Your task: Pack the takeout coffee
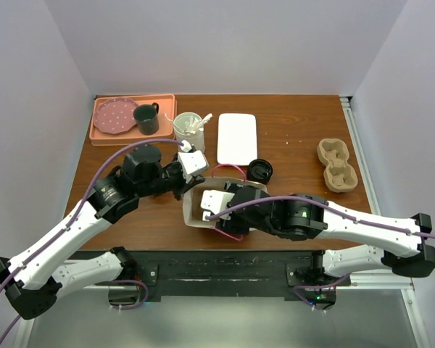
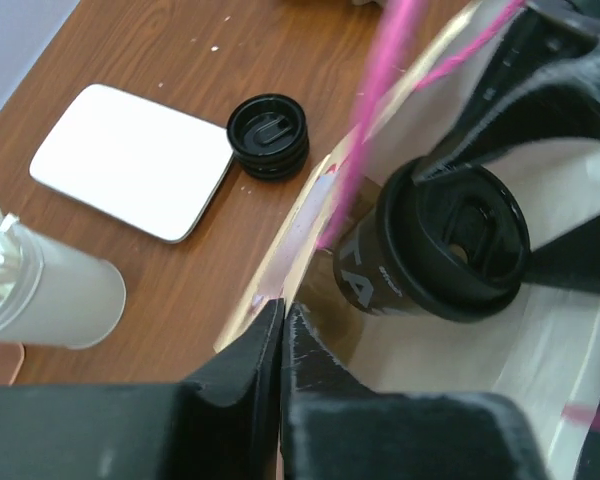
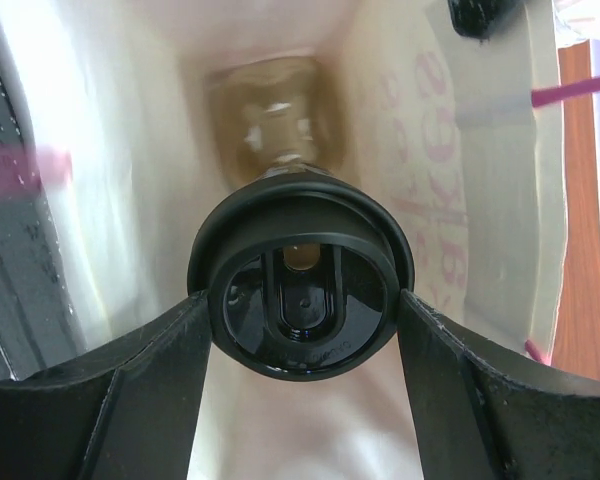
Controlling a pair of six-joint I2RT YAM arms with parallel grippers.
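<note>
Over at ten o'clock on the table [image 1: 297,123] sits the orange tray [image 1: 168,109], carrying a pink plate [image 1: 114,116] and a dark green mug [image 1: 146,119]. Just beside the tray's three o'clock edge stands a white cup of stirrers [image 1: 187,129].

Now the left gripper [image 1: 192,161]: it reaches in from eight o'clock, and the left wrist view shows its fingers [image 2: 250,370] pressed tight together, pinching the rim of the paper bag [image 1: 197,210] at the bag's twelve o'clock edge.

The bag stands upright at the middle of the table, toward the near edge, pink handles looping out at twelve and six o'clock. The right arm comes in from three o'clock, and its right gripper [image 1: 217,203] is inside the bag's mouth.

And there's the prize: the coffee cup [image 3: 300,300], black lid on, is clamped between the right gripper's fingers [image 3: 150,390], one on each side of the lid at nine and three o'clock. The cup is held inside the bag, its base pointing at the bag's bottom.

Moving right, a white rectangular plate [image 1: 237,138] lies flat at twelve o'clock from the bag. A loose black lid [image 1: 260,170] rests near the plate's five o'clock corner, just beside the bag. Well apart at three o'clock sits a cardboard cup carrier [image 1: 337,165].
</note>
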